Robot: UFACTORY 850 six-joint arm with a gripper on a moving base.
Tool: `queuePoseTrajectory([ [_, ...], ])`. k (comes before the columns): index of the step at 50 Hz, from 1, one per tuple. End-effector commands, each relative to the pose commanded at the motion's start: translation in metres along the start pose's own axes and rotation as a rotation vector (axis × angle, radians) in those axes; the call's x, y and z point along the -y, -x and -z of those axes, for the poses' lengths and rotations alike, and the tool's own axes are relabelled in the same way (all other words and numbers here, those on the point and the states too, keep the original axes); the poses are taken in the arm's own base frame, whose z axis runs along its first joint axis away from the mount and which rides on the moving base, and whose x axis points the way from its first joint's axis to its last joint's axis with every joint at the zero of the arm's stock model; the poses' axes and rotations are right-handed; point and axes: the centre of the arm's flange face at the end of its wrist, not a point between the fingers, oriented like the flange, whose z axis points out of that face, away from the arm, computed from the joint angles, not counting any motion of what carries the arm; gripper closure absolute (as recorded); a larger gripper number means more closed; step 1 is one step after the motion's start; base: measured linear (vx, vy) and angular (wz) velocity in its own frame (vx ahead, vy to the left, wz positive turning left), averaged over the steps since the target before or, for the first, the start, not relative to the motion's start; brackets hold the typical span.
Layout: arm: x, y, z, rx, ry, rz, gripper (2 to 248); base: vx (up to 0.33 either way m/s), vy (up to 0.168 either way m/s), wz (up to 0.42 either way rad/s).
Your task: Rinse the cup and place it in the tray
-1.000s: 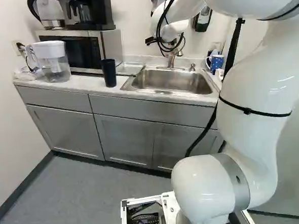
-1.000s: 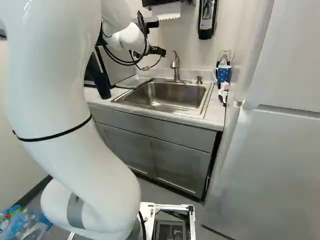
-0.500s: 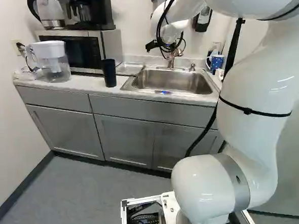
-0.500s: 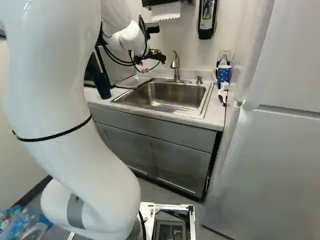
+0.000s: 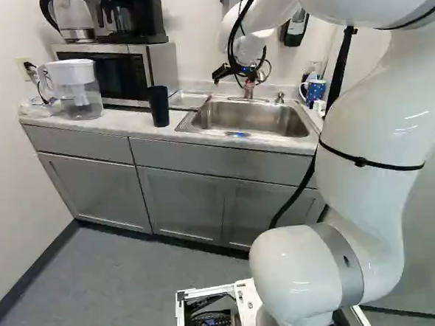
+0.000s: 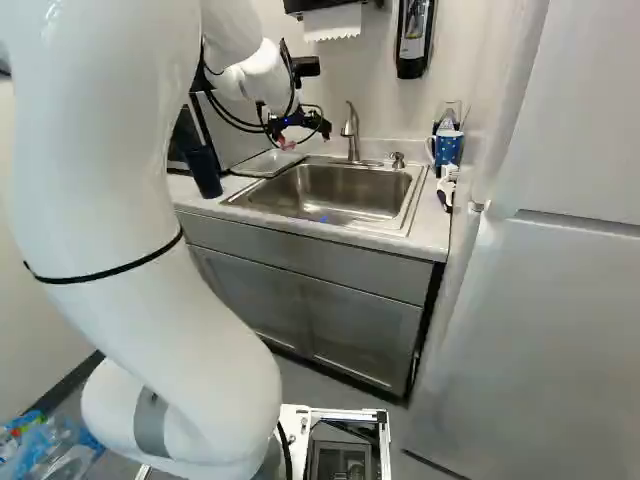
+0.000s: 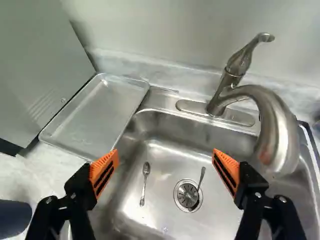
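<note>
My gripper (image 6: 306, 136) hangs above the sink's back left part, beside the faucet. Its orange-padded fingers stand wide apart with nothing between them, as the wrist view shows of the gripper (image 7: 166, 156). A tall dark cup (image 5: 159, 107) stands upright on the counter left of the sink; part of this cup (image 7: 14, 218) also shows outside one finger in the wrist view. The shallow metal tray (image 7: 97, 117) lies between the sink and the microwave, bare inside, ahead of that same finger.
The faucet (image 7: 277, 130) arches over the sink (image 7: 160, 200), which holds two spoons, one across the drain. A blue dotted mug (image 6: 448, 148) stands right of the sink. A water pitcher (image 5: 76, 90) and the microwave (image 5: 116, 73) are farther left; a refrigerator (image 6: 540, 320) stands at the right.
The gripper has tipped downward above the sink, its fingers staying apart. A small blue light spot has appeared at the sink's front edge. The base and the cup have not moved.
</note>
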Motion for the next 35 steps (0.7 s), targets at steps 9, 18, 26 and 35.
queuePoseTrajectory([
  [9,-0.002,0.007,0.003,0.054,0.003,-0.003,3,0.000,0.000,0.000],
  [18,-0.008,0.013,0.005,0.109,0.010,-0.009,3,0.000,0.000,0.000],
  [26,-0.014,0.019,0.008,0.157,0.019,-0.018,3,0.000,0.000,0.000],
  [35,-0.023,0.026,0.011,0.207,0.030,-0.030,3,0.000,0.000,0.000],
])
